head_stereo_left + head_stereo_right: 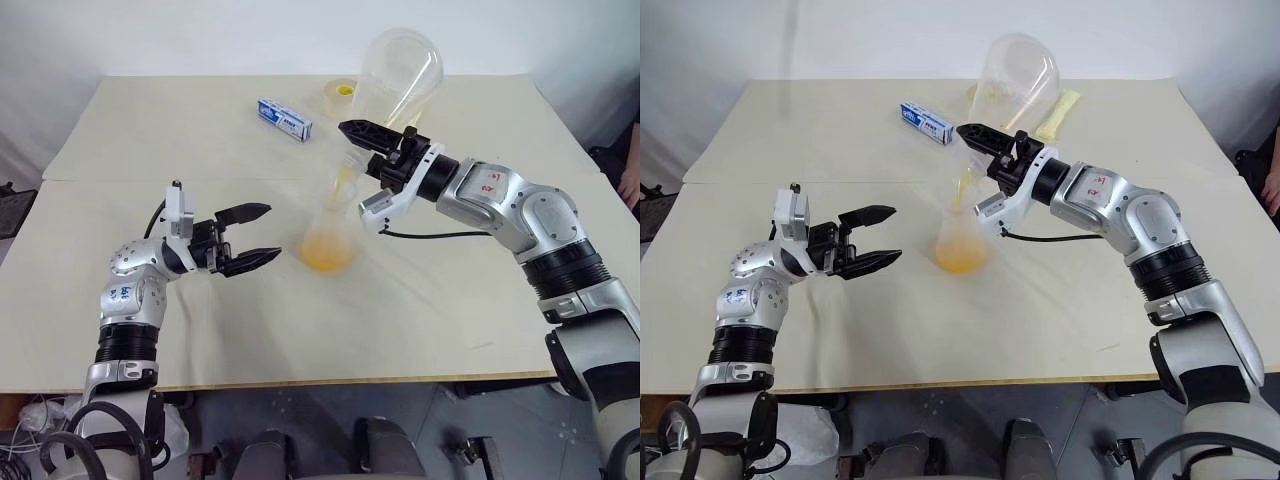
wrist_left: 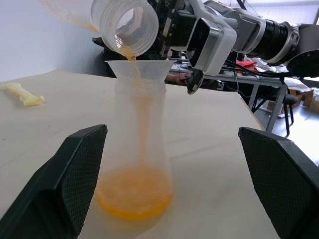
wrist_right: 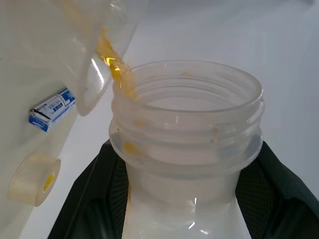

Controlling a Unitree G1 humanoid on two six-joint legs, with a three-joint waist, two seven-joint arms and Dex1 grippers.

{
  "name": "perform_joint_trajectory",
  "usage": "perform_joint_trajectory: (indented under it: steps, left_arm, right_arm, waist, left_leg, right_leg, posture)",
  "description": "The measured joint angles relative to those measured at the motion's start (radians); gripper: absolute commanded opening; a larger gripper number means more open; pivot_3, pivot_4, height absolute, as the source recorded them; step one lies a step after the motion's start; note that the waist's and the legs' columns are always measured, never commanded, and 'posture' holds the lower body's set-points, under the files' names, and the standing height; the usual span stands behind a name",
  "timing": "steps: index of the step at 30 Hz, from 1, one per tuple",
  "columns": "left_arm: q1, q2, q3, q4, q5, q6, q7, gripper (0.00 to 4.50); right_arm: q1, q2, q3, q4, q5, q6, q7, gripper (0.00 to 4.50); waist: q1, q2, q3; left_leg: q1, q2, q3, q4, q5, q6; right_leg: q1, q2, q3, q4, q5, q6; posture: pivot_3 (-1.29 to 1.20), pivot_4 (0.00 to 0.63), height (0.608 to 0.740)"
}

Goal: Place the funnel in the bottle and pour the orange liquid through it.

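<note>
My right eye view catches a pale yellow wrapped stick (image 1: 1058,112) that my left eye misses. My right pincer (image 1: 368,140) is clamped on one tipped clear wide-mouthed flask (image 1: 398,68), streaming orange liquid (image 2: 133,198) into one small clear funnel (image 2: 139,68) seated in one clear conical bottle (image 1: 330,225) just below. My left pincer (image 1: 250,236) gapes empty beside it.

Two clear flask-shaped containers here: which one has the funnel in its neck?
The bottle standing on the table, funnel in its neck, orange liquid pooling inside. The other flask is held tipped by the right gripper.
</note>
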Motion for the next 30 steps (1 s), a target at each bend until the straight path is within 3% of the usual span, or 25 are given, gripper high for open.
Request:
perform_joint_trajectory:
  steps: [30]
  left_arm:
    - [-0.028, -0.003, -0.002, 0.044, 0.005, -0.021, 0.000, 4.50]
  right_arm:
    - [0.004, -0.002, -0.001, -0.029, -0.021, 0.009, -0.019, 2.46]
  waist:
    - [0.000, 0.000, 0.000]
  left_leg:
    - [0.000, 0.000, 0.000, 0.000, 0.000, 0.000]
  right_leg:
    - [0.000, 0.000, 0.000, 0.000, 0.000, 0.000]
  posture:
    - [0.00, 0.150, 0.740]
